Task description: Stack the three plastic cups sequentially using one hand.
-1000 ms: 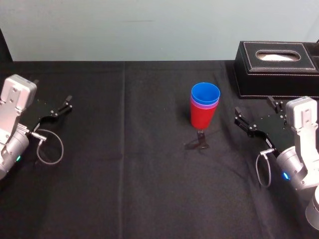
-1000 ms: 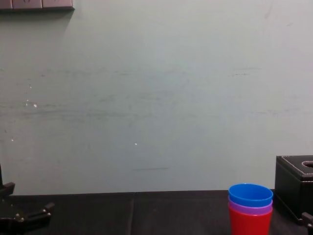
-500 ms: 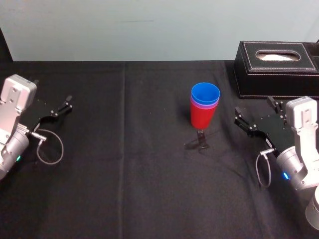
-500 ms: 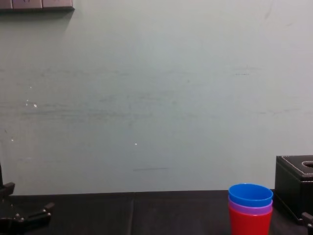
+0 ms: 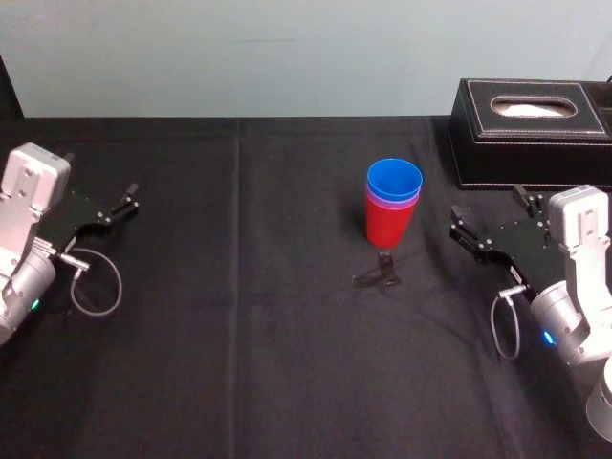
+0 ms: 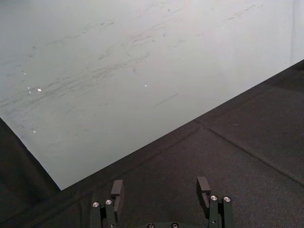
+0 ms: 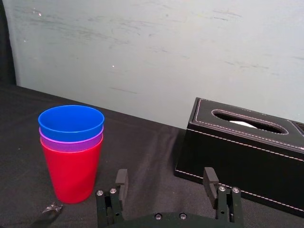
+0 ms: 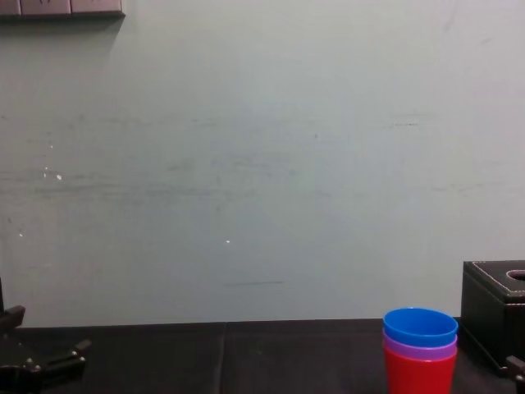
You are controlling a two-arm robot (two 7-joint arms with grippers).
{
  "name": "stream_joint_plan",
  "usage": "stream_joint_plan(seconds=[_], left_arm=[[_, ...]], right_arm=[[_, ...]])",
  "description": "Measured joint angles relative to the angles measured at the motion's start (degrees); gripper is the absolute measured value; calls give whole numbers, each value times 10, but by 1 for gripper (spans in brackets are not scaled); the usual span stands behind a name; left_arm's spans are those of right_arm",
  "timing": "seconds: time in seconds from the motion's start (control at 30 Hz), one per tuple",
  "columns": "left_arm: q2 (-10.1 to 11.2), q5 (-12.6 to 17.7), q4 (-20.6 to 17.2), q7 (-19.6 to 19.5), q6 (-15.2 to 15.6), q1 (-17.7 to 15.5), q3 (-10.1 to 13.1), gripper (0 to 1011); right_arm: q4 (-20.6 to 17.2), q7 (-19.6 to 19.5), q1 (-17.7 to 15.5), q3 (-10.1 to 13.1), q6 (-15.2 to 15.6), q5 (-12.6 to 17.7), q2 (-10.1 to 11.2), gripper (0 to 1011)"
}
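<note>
Right gripper [image 7: 165,176] sat open and empty, three nested cups [image 7: 71,149] near its left, left gripper [image 6: 160,186] parked far beyond.

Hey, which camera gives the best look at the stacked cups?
The right wrist view: the stacked cups stand whole, base to rim, all three colours showing. The head view looks down into the blue cup. The chest view cuts off the red cup low down.

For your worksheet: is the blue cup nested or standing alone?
Nested: the blue cup sits in the purple cup, itself in the red cup.
</note>
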Motion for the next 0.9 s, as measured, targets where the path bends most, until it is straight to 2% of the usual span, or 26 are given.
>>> stream_joint_plan(seconds=[0.9], left_arm=[[0,0,0,0,0,0,0,1005]], right_arm=[[0,0,0,0,0,0,0,1002]])
